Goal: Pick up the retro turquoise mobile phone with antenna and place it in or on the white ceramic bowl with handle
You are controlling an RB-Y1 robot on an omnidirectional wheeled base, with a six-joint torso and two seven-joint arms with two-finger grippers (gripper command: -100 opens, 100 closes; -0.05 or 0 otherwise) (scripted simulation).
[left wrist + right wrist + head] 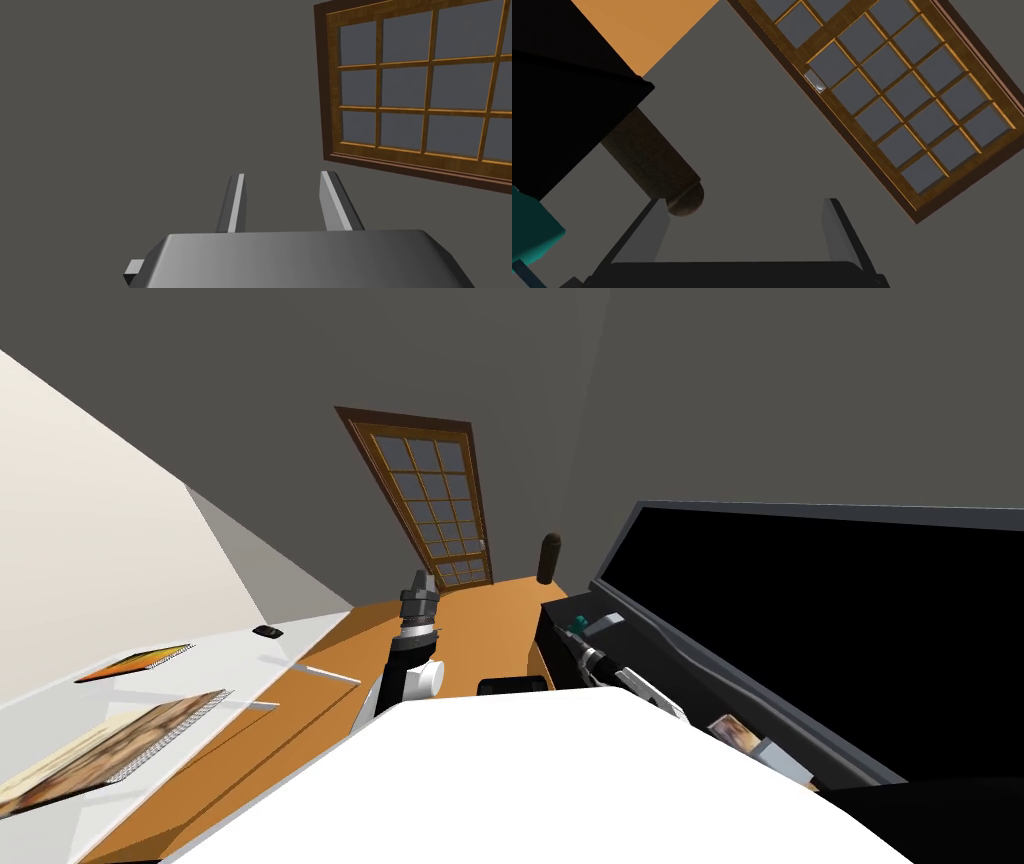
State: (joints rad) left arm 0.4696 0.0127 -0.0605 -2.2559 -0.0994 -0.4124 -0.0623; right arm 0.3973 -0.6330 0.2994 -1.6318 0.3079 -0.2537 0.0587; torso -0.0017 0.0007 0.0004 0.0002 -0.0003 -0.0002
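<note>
So, early stage: nothing picked yet. The phone (534,230), a teal block, sits at the edge of a black unit (553,638) on my right. It is just beside the right gripper (743,200) but outside its fingers, not btwn them. That gripper is spread wide and empty. It looks past the phone toward a dark rounded post (657,170) and a paned door (892,110). In the head view the phone is a small teal spot on the unit's far end, w/ the right forearm close by. The left gripper (283,174) is raised in front of my chest, fingers a narrow gap apart, holding nothing; idle arm.

Done, by my read: the approach to the phone, approx.

Left to do:
- Line the gripper up so the phone sits btwn the fingers; I'd guess a sideways shift or a wrist turn.
- Close, lift and carry.
- Set it down in the bowl.

Where the bowl stands I can't tell. A white tabletop (230,663) w/ notebooks (135,661) lies to my left, so prob. a turn or a reach across comes after the lift. Call it roughly a fifth done, w/ no contact so far as I can see.
</note>
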